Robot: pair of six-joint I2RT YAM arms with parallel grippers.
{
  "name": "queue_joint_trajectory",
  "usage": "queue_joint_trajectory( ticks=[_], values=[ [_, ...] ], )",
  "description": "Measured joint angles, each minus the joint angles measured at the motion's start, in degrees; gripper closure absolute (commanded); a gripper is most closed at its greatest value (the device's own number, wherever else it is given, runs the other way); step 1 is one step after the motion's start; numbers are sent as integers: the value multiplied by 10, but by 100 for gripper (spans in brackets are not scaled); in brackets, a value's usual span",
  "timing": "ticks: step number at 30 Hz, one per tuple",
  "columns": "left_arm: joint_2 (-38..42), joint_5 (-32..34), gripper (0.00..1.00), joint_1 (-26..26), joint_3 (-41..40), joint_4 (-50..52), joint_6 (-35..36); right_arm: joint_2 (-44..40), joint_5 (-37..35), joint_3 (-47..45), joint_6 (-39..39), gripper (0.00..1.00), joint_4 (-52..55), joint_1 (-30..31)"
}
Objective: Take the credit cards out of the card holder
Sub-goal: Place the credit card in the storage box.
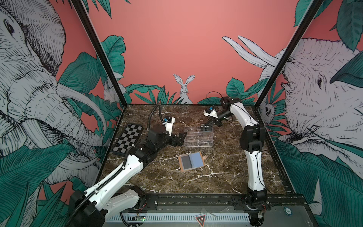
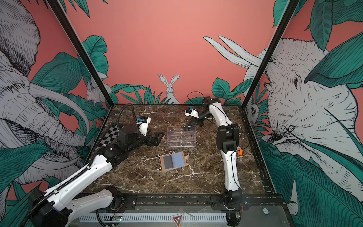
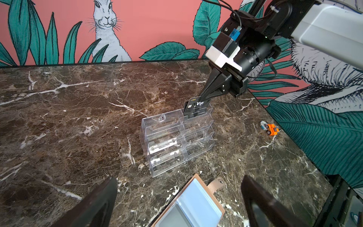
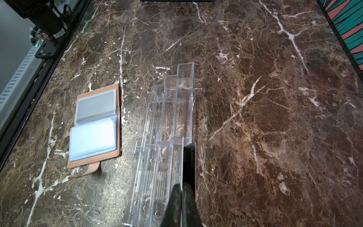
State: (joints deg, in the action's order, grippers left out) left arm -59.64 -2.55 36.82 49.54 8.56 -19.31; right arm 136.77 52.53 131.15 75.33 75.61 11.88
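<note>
Card with Vip print stands in the top pocket of the stand, pinched at its upper edge by the right gripper, probably to store it upright, while the open holder lies before the stand and the left gripper hangs spread beside it.

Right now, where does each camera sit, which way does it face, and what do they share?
Top views: high behind the robot, facing down toward the back wall; both show left gripper, right gripper, stand, holder.
Left wrist: low, facing stand and back wall; own open fingers frame it.
Right wrist: above the stand, facing down along it; own shut fingertips pinch the card.
Shared: all four show stand and holder.
</note>
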Motion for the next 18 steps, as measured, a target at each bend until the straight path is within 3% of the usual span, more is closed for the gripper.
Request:
queue_joint_trajectory(
  ticks=[9,18],
  values=[
    [2,0,1,0,-10,-1,-3,3,-8,0,-23,93,-11,5],
    [5,0,1,0,-19,-1,-10,3,-12,0,-34,97,-17,5]
  ],
)
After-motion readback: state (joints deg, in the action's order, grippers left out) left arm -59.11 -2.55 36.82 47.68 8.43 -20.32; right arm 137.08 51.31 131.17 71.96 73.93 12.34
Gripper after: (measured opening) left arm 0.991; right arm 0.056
